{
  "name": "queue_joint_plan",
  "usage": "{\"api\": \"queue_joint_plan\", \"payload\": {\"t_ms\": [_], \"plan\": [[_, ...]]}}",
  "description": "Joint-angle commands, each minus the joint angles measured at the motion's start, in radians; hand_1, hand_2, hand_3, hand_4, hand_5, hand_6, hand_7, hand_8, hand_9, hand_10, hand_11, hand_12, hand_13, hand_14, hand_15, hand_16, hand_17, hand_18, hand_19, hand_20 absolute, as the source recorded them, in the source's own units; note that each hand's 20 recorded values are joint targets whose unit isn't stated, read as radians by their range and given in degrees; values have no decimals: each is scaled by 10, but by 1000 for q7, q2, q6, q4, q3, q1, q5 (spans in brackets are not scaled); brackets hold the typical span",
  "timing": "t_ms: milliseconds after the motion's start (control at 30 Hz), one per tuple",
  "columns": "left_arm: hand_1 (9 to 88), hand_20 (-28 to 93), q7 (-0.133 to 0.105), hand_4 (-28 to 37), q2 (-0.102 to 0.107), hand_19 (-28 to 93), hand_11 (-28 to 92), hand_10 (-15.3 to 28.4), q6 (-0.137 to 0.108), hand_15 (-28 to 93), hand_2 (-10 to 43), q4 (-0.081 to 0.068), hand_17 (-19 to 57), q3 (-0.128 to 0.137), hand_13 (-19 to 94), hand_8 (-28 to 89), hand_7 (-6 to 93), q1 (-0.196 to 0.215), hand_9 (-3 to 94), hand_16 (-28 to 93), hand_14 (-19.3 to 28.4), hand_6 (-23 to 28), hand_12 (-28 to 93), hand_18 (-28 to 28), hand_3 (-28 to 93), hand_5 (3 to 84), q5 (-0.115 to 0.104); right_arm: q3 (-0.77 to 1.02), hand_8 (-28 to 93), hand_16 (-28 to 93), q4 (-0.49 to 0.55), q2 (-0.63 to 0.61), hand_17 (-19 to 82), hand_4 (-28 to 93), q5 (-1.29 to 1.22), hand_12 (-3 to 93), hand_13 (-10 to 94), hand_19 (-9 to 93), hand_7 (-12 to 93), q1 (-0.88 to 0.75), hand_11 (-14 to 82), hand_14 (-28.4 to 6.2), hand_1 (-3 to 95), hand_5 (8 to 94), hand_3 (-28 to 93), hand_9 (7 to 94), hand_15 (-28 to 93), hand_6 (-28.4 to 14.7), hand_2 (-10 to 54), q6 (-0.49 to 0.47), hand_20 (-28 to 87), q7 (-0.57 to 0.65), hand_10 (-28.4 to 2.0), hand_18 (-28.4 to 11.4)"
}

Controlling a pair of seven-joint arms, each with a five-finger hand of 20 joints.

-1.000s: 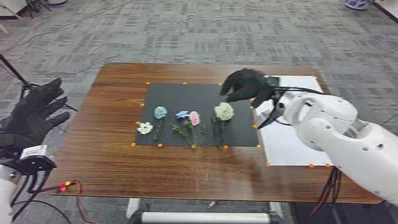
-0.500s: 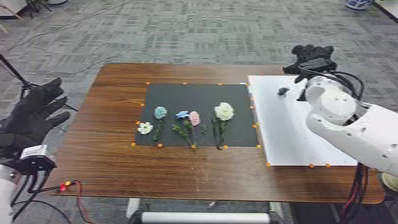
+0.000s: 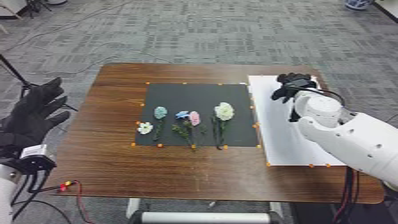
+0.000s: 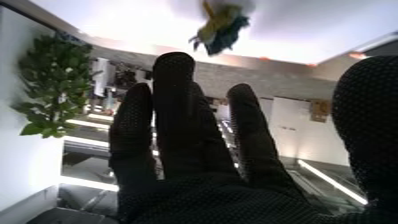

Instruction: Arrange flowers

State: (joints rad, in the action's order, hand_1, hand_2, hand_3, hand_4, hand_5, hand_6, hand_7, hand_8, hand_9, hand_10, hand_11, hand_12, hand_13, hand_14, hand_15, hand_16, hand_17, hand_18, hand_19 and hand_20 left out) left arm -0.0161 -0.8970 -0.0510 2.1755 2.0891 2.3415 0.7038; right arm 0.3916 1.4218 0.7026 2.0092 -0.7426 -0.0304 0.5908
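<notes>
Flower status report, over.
Right hand open over white board; left hand open beside table. Flowers on black mat. Dark, yellowish item near right hand.

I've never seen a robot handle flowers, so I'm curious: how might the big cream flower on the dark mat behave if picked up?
The cream flower would probably be light, being just a bloom on a slim stem. Its broad head is at one end, so it may droop if held by the other. Its soft-looking petals could crush easily.

Five flowers [image 3: 223, 111] on black mat [image 3: 197, 91]; right robot hand [image 3: 294, 86] above white board [image 3: 289, 145].
</notes>
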Motion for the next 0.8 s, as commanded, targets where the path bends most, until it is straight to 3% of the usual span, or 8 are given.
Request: {"api": "queue_joint_plan", "payload": {"t_ms": [33,333,467,533,633,667,733,800], "plan": [[296,104,0,-283,4,309,168,78,7,332,-33,-1,-144,0,11,-81,186,-3,104,-45,107,12,205,190,457,176,-4,-24,-91,234,-39,9,179,-283,7,144,452,730,163,16,86,-116,188,328,868,398,708,-44,-95,-26,551,16,-173,-218],[298,104,3,-283,6,308,167,78,13,333,-30,-3,-144,-5,12,-80,186,-7,104,-45,107,13,205,190,450,176,-4,-54,-95,231,-81,23,185,-283,-10,141,463,736,179,29,92,-113,198,344,882,401,714,-45,-95,-28,551,-4,-166,-219],[299,104,3,-283,6,308,167,78,9,331,-31,-1,-144,-3,12,-80,185,-4,104,-46,107,13,205,190,450,176,-4,-76,-109,241,-75,18,187,-282,5,169,473,741,204,31,174,-114,218,382,888,450,745,-32,-95,10,552,-10,-92,-216],[299,104,2,-283,5,308,168,78,11,332,-31,-1,-144,-1,12,-80,185,-2,104,-46,107,13,205,190,451,176,-4,-91,-136,250,-74,21,197,-282,23,180,487,749,254,36,224,-106,241,426,892,498,747,-14,-95,45,551,5,-86,-211],[300,104,2,-283,2,308,169,78,11,331,-30,1,-144,1,12,-80,185,2,104,-46,107,12,205,189,449,176,-4,-98,-170,290,-58,14,231,-280,16,237,524,769,359,34,354,-84,328,499,906,574,741,11,-95,97,541,2,-85,-201],[299,104,3,-283,3,308,169,78,9,331,-30,1,-144,0,12,-80,185,1,104,-46,107,13,205,189,449,176,-4,-105,-177,343,-54,8,246,-281,20,311,539,773,381,35,335,-71,367,515,885,602,717,15,-95,127,535,-12,-76,-197],[299,104,2,-283,2,308,169,78,13,331,-30,0,-144,0,11,-80,186,0,104,-45,107,12,205,189,449,176,-6,-127,-46,432,-41,-5,283,-281,31,446,596,780,481,36,336,-40,459,550,854,663,665,27,-95,208,524,-14,-66,-185],[301,104,2,-283,1,308,169,79,11,333,-30,1,-143,0,11,-80,186,0,104,-45,107,13,204,190,446,176,-7,-114,39,478,-9,-23,328,-282,10,483,650,786,554,25,365,-29,528,620,829,720,641,32,-95,228,520,-35,-67,-173]]}}
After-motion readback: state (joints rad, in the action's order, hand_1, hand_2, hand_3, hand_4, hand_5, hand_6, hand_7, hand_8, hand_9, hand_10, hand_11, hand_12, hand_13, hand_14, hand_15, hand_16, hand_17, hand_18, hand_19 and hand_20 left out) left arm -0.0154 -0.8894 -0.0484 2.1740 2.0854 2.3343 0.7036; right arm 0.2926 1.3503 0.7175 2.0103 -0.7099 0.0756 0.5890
